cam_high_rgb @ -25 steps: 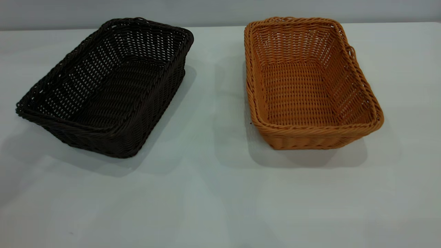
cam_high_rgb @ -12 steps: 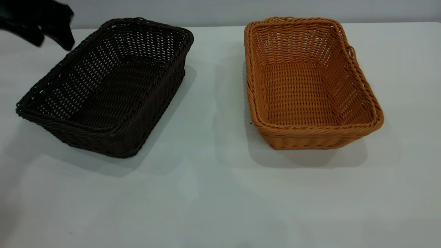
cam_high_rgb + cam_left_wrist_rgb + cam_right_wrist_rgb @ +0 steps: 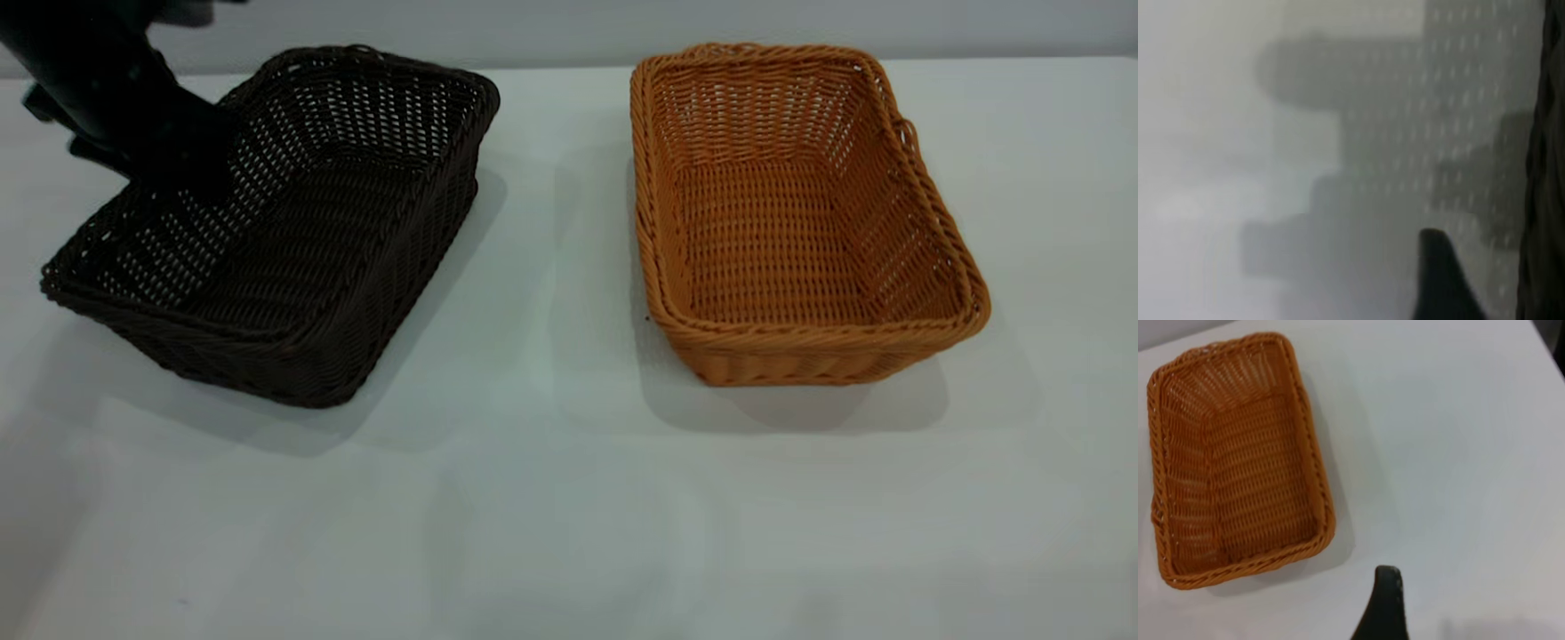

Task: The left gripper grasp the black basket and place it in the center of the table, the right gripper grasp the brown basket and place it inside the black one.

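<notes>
The black basket (image 3: 293, 222) stands at the left of the white table (image 3: 551, 498), turned at an angle. My left gripper (image 3: 187, 178) has come down from the far left onto the basket's far-left long rim. In the left wrist view one dark fingertip (image 3: 1438, 273) shows over the table beside the dark braided rim (image 3: 1543, 200); the jaws stand apart. The brown basket (image 3: 791, 222) stands at the right, empty, and also shows in the right wrist view (image 3: 1238, 453). My right gripper (image 3: 1438, 607) hovers high beside it, open and empty, out of the exterior view.
The two baskets stand apart with a strip of bare table (image 3: 560, 267) between them. The front half of the table is bare white surface. A grey wall (image 3: 569, 27) runs behind the table's far edge.
The left arm came into view at the top left and moved down and right until its gripper reached the black basket's far-left rim. Both baskets have stayed in place.
</notes>
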Controlling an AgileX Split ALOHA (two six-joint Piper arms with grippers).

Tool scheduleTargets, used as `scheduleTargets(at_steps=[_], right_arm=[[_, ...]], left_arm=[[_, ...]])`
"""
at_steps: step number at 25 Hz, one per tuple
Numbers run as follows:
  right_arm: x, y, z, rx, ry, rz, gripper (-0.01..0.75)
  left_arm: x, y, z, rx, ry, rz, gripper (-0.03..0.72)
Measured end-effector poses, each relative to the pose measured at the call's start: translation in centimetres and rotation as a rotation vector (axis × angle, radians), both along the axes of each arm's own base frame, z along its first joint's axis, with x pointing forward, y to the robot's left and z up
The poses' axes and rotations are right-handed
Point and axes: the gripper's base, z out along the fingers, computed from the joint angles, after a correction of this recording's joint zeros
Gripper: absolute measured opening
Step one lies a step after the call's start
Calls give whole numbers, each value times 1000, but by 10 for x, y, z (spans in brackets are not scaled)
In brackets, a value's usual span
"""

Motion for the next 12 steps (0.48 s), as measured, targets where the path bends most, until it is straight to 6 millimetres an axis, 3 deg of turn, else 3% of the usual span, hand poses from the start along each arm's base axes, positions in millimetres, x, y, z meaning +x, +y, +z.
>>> scheduleTargets(at_steps=[5,12], right_arm=[[24,2,-12,50,71,-3,594],[57,8,-37,159,193,-27,594]], left_arm=[[3,-1,-3,-3,-18,-9,100],[6,-2,-2,11,-61,-43,84]])
